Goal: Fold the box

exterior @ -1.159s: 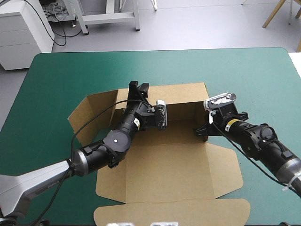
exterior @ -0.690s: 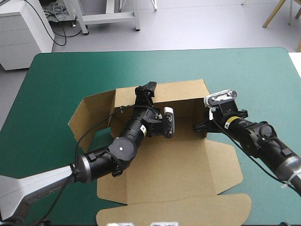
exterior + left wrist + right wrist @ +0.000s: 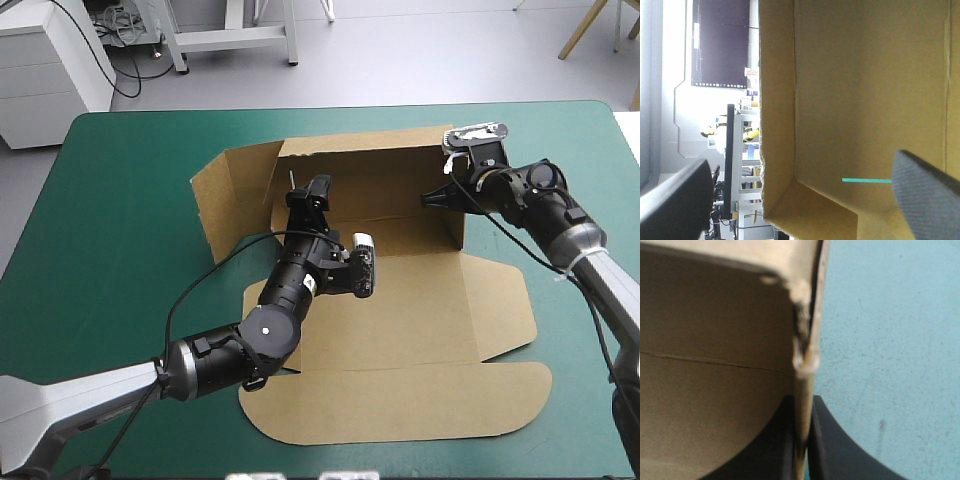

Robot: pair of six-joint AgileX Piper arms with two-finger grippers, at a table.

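Observation:
The brown box [image 3: 400,300] lies open on the teal-green cover, its back wall [image 3: 370,170] raised and its lid flat toward the near edge. At the back wall's left corner, my left gripper [image 3: 306,192] stands open. In the left wrist view the left gripper [image 3: 800,200] straddles the box [image 3: 865,90], whose corner edge lies between the fingers. My right gripper [image 3: 447,192] is shut on the box's right side wall [image 3: 456,215]. The right wrist view shows the right gripper [image 3: 802,440] pinching the box [image 3: 715,380] at its worn edge.
A loose side flap [image 3: 232,195] stands out from the box's left end. The lid [image 3: 400,415] reaches close to the table's near edge. Bare teal-green cover [image 3: 110,220] shows left of the box and beyond its right wall.
The box has shifted toward the far right and its back wall is still upright. My right gripper moved away and right with the side wall. The left arm moved only a little.

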